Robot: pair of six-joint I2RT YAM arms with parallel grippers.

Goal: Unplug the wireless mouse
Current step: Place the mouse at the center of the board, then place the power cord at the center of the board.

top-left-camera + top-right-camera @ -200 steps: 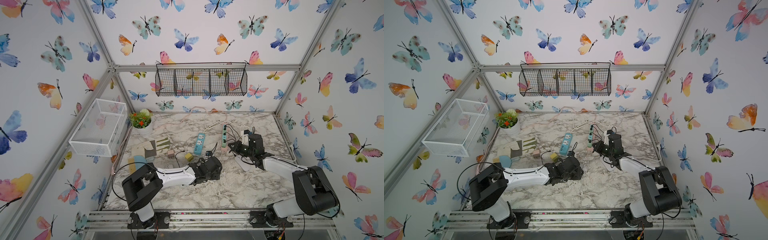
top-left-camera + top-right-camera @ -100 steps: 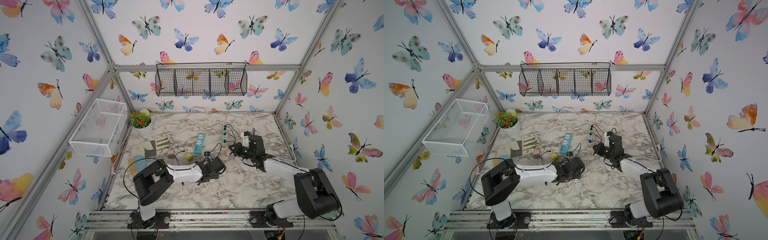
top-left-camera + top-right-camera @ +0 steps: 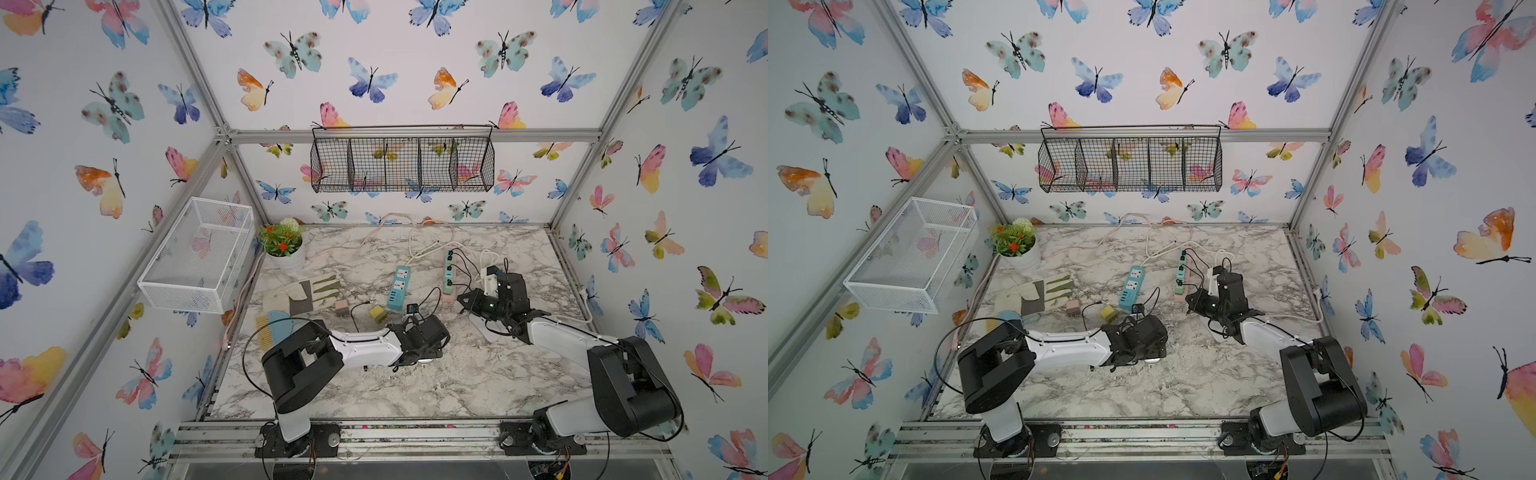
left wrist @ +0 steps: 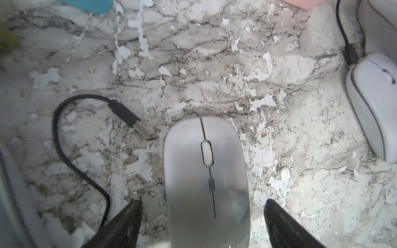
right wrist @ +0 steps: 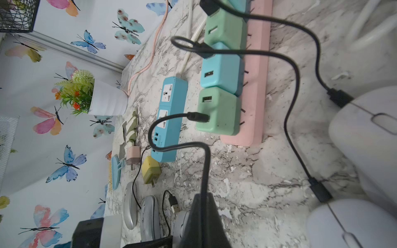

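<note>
As I look down through the left wrist camera, the left end effector (image 4: 203, 206) stands released, its two black fingers (image 4: 129, 221) spread to either side of the grey wireless mouse (image 4: 206, 171) and clear of its flanks. The mouse lies flat on the marble counter (image 4: 214, 64), between the fingers, nose pointing away from the wrist. Just beside its nose a black cable (image 4: 62, 141) loops across the counter, and its metal USB plug (image 4: 140, 128) rests on the marble, near the mouse but apart from it. Off to one side lies a white mouse (image 4: 373, 103) with a black lead plugged into its front.

On the right wrist camera, the right end effector (image 5: 202, 206) is clenched, near the pink power strip (image 5: 255, 85). A black lead runs from the green charger (image 5: 219, 111) on that strip, curls round and meets the tip of the closed fingers; I cannot tell whether it is pinched there. A blue power strip (image 5: 169, 120) lies further off.
</note>
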